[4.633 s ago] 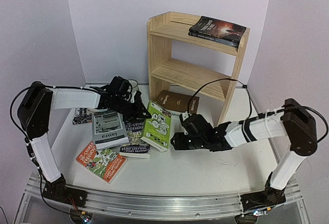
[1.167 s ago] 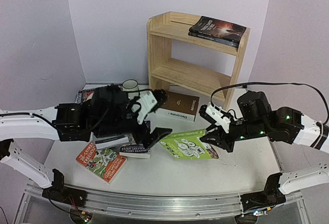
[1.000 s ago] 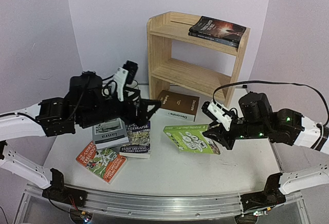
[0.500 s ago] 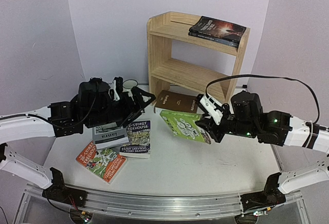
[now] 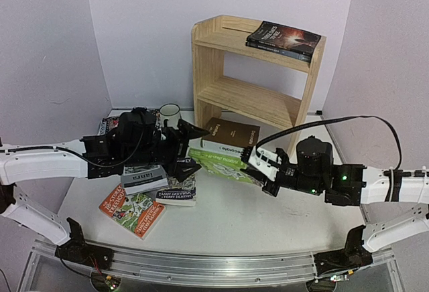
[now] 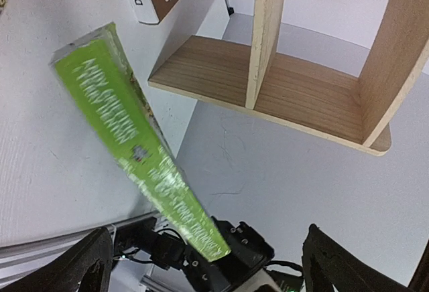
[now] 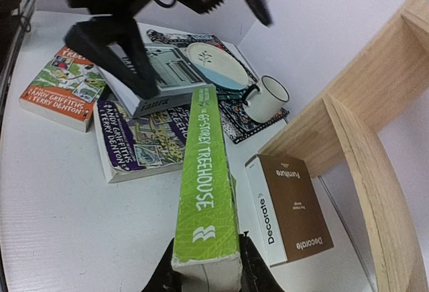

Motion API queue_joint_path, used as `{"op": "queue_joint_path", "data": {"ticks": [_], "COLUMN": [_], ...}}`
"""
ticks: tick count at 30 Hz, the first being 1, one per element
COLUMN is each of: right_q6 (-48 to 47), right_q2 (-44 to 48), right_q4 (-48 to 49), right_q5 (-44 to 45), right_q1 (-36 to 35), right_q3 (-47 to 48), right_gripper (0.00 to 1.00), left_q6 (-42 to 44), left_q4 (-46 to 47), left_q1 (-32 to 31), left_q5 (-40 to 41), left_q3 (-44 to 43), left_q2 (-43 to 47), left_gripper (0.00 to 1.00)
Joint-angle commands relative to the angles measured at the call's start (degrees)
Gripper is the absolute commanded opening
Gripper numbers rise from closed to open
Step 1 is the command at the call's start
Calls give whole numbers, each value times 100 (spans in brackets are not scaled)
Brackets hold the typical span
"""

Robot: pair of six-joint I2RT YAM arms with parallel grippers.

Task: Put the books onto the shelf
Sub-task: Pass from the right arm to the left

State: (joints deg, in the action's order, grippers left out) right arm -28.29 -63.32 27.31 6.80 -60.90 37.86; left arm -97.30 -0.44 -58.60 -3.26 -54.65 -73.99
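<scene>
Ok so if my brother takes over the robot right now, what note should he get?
Left gripper: open, holding nothing, close to the green book.
Right gripper: shut on the green book, spine up, in front of the shelf.
Done: two dark books lie flat on the shelf's top board.
On the table: Decorate by the shelf's foot, grey book partly on the dark blue one, orange one nearest the arms.
To do: shelve the green book, then those four.
</scene>
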Motion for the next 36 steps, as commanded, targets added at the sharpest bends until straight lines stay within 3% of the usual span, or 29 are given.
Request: {"op": "queue_joint_path", "data": {"ticks": [1,9,15,19,26,36], "right_q6": [-1090,-1815,-2207,-2368,-2455,-2414], "right_q2": [-109,-490,-815,-987,-1095,-1086], "right_q4": [1432,2416,2849,2977,3149,3241], "right_q5": [-132,34,37,-11,-26,-72], "right_q1": [-172,-222,-229,-225,-226,-222], "right_q3": [41,-150,-131,-84,-25,-43], "right_gripper": [0,0,0,0,0,0], "left_q6": [-862,-1399,-1544,-1542,-1723,-2038], "left_q4": [876,1014,1013,1011,1021,1056], "left_q1": [114,120,120,120,120,126], "left_q5": [-864,-1233,-1567,-1800,-1995,-1806], "left_q3": [171,174,45,-73,-49,199], "left_q2": [-227,-507,-825,-1028,-1194,-1015], "left_gripper": [97,82,62,62,71,50]}}
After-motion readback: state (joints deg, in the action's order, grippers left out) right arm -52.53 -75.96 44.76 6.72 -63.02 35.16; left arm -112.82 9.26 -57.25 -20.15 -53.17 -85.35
